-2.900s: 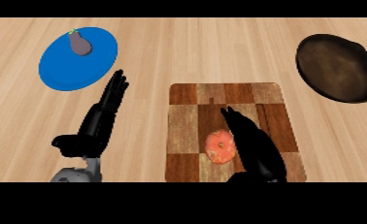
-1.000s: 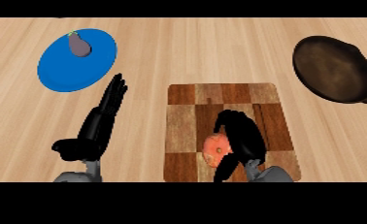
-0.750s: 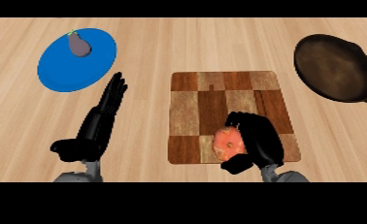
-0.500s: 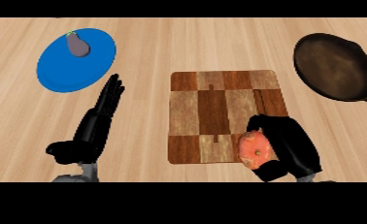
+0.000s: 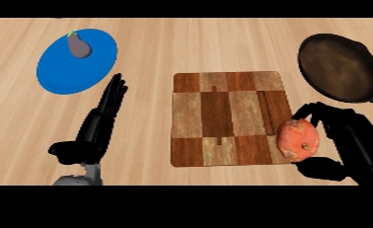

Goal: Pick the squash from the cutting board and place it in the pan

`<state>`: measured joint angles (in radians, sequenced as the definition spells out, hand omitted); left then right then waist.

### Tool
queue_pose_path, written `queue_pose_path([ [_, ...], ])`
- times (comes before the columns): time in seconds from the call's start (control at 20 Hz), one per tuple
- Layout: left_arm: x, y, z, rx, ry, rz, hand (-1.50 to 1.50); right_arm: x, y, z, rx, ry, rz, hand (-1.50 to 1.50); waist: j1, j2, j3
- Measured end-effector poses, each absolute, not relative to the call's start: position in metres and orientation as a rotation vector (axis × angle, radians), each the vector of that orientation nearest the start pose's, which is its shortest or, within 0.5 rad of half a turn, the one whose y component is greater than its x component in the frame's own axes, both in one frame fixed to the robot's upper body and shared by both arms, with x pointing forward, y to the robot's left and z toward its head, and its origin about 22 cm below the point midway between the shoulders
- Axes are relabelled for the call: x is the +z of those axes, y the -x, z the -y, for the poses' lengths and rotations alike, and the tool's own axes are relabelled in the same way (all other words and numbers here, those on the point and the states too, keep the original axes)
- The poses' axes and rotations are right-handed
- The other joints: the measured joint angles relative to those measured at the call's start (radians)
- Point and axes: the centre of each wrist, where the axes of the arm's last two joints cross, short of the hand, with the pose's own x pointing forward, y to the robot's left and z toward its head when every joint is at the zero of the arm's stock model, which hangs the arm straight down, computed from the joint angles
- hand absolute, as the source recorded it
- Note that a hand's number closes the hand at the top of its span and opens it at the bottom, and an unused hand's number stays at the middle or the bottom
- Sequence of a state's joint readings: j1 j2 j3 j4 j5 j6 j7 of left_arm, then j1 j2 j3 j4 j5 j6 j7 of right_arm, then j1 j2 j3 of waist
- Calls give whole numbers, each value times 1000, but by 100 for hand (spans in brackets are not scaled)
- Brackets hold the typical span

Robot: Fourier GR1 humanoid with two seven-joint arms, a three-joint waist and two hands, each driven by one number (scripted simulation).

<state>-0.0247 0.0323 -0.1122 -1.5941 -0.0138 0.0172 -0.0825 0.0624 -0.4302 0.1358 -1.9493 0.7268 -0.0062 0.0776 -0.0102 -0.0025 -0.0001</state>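
The squash is orange and round, held over the right edge of the wooden cutting board. My right hand is shut on it, fingers curled over its top and thumb below. The dark round pan lies at the far right, just beyond that hand and apart from it. Left of the board, my left hand rests open on the counter with straight fingers pointing away.
A blue plate sits at the far left with a small grey eggplant on it. Bare wooden counter runs between the plate, the board and the pan.
My right hand has carried the squash rightward from the board's lower middle to its right edge, closer to the pan. The left hand has stayed put.
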Motion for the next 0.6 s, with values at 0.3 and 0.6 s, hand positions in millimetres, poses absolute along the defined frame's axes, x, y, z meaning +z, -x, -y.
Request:
queue_pose_path([
  [0.3,13,-242,-204,-123,55,1696,0,109,-229,305,706,848,1658,150,9,2,0],
  [0.6,10,-249,-206,-132,59,1702,0,94,-266,345,554,876,1640,150,16,5,1],
])
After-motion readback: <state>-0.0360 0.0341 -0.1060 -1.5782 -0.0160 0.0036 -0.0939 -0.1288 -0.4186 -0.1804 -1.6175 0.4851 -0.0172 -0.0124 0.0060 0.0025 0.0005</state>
